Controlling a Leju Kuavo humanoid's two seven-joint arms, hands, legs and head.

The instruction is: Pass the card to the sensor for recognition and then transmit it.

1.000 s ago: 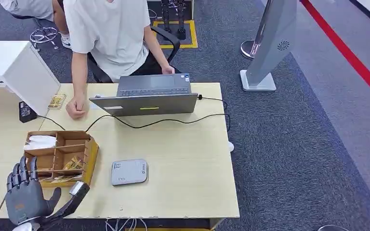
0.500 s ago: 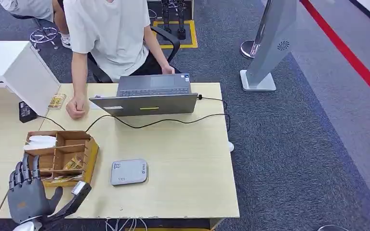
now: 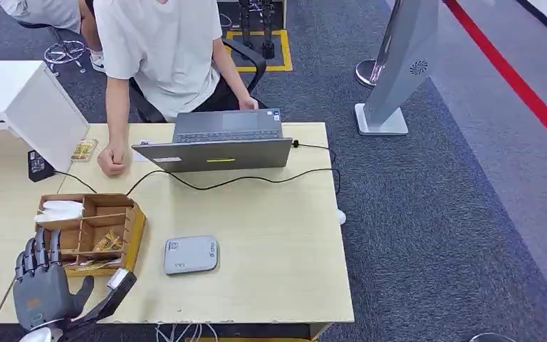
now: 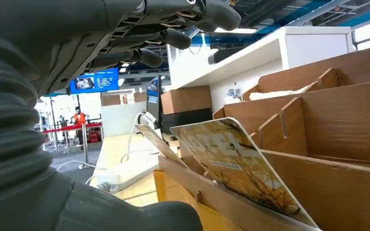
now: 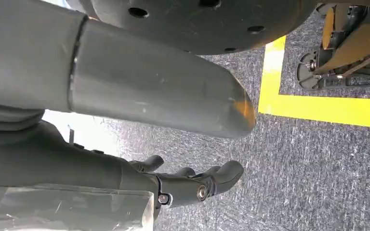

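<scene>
A wooden organiser box (image 3: 134,228) stands at the table's front left, with yellowish cards (image 3: 106,244) in its near compartments. In the left wrist view one patterned card (image 4: 236,163) leans in the box's front slot (image 4: 289,192), close ahead of my hand. My left hand (image 3: 43,288) hovers just in front of the box at the table's near edge, its fingers (image 4: 173,38) spread and its thumb (image 3: 117,283) pointing toward the box; it holds nothing. The grey flat sensor (image 3: 191,254) lies to the right of the box. My right hand (image 5: 192,185) hangs over the carpet, holding nothing.
A person (image 3: 164,50) sits behind the table, one fist (image 3: 112,160) resting on it, beside an open laptop (image 3: 217,142). A black cable (image 3: 256,179) crosses the tabletop. A white cabinet (image 3: 21,107), a black adapter (image 3: 39,165) and a small card (image 3: 84,149) are at back left.
My left hand has drifted slightly away from the near edge and a little right, still spread. Box, sensor and person are unmoved.
</scene>
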